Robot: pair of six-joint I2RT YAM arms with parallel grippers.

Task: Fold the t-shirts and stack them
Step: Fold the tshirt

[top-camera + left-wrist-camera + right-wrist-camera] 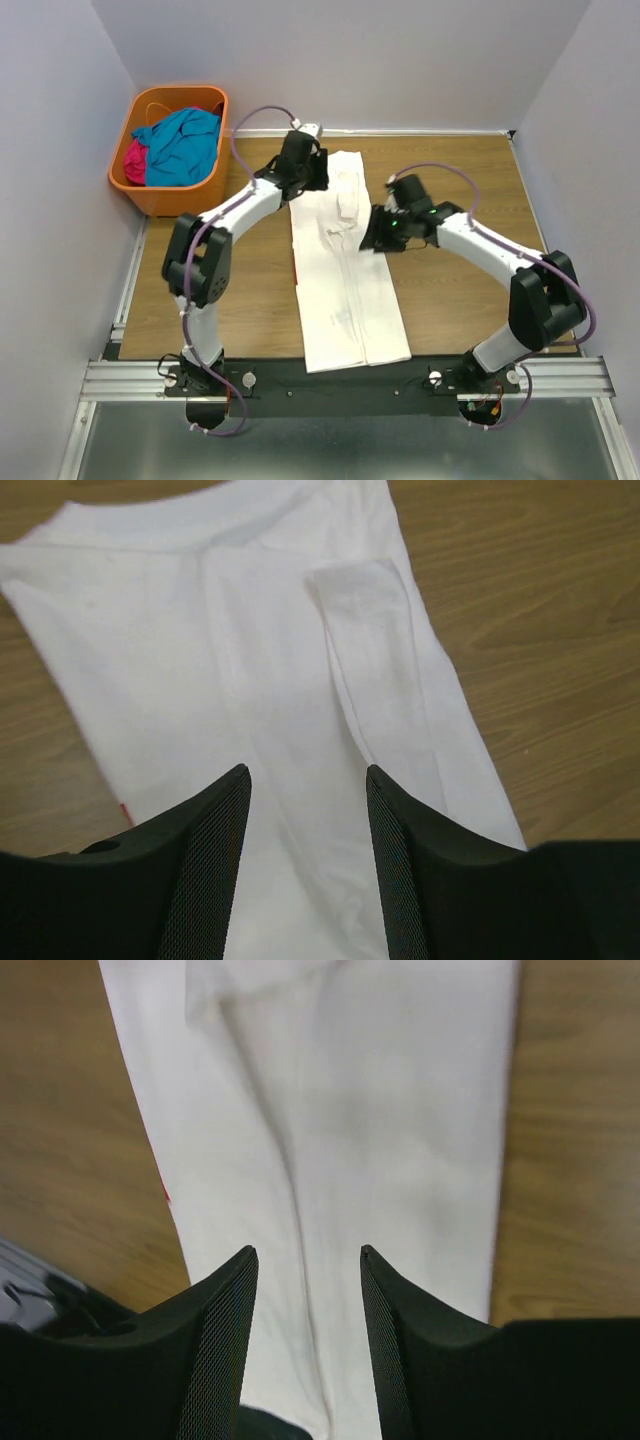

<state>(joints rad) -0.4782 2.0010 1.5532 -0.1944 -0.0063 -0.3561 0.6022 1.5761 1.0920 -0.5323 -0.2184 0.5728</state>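
A white t-shirt lies folded into a long strip down the middle of the wooden table, with a thin red edge showing on its left side. My left gripper hovers over its far end, open, with only cloth between the fingers. My right gripper hangs over the strip's right edge near the middle, also open and empty. A sleeve is folded inward on top. The teal-blue tee and the magenta tee lie bunched in the orange basket.
The orange basket stands at the table's far left corner against the wall. A metal rail with both arm bases runs along the near edge. Bare wood shows on either side of the white strip.
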